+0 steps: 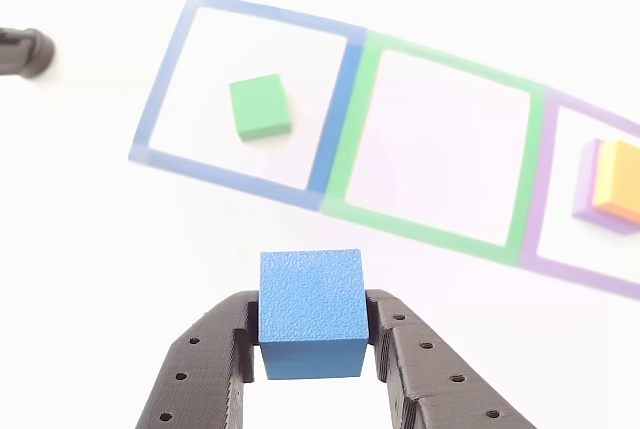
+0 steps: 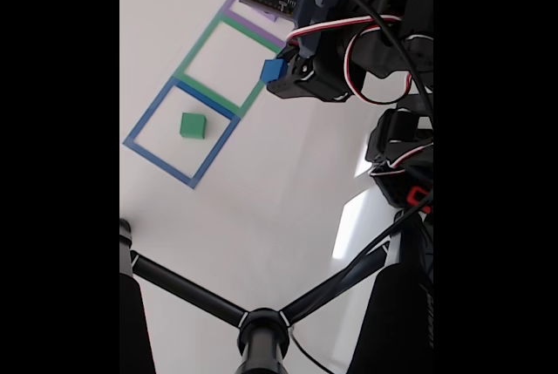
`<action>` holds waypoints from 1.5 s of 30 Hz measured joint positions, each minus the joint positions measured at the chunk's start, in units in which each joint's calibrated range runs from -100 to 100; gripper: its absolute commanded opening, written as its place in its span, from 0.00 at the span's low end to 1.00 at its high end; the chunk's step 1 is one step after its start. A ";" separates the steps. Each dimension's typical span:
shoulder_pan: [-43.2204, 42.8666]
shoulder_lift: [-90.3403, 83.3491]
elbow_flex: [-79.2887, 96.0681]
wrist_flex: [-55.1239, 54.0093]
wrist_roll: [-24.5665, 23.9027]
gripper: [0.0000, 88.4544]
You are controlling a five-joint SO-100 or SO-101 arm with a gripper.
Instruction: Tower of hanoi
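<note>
Gripped between two black claw [image 1: 312, 349] fingers at 6 o'clock in the other view: one blue cube [image 1: 311, 311], clamped on both sides and held clear above the white tabletop [image 1: 90, 249]. Laid out beyond it, three taped squares in a row. In the blue-taped square [image 1: 336, 119] at 11 o'clock, one green cube [image 1: 260, 106], sitting flat near the middle, apart from the tape. In the centre, the green-taped square [image 1: 345, 149], sharing an edge with the blue one. At 3 o'clock, the purple-taped square [image 1: 535, 199], holding one orange block [image 1: 620, 181] stacked on one purple block [image 1: 587, 184], both cut off by the frame edge. Seen from the fixed view: same blue cube [image 2: 272, 70] at the claw [image 2: 277, 72] tip at 12 o'clock, hanging beside the green-taped square [image 2: 199, 47]; green cube [image 2: 193, 125] at 10 o'clock inside the blue-taped square [image 2: 144, 121]. Four blocks counted in all.
</note>
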 measured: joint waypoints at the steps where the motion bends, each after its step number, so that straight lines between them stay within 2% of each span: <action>1: -0.49 0.00 0.00 0.00 0.00 0.03; 5: -2.70 -0.08 0.70 -2.33 0.00 0.03; 10: -5.16 -0.08 10.97 -14.29 0.00 0.03; 15: -6.79 0.00 27.85 -34.59 0.00 0.04; 22: -7.70 4.14 52.22 -69.26 0.00 0.04; 30: -7.86 17.81 63.71 -101.93 0.00 0.04; 35: -7.78 25.41 64.06 -112.52 0.00 0.04; 45: -6.22 37.32 64.06 -125.12 0.00 0.04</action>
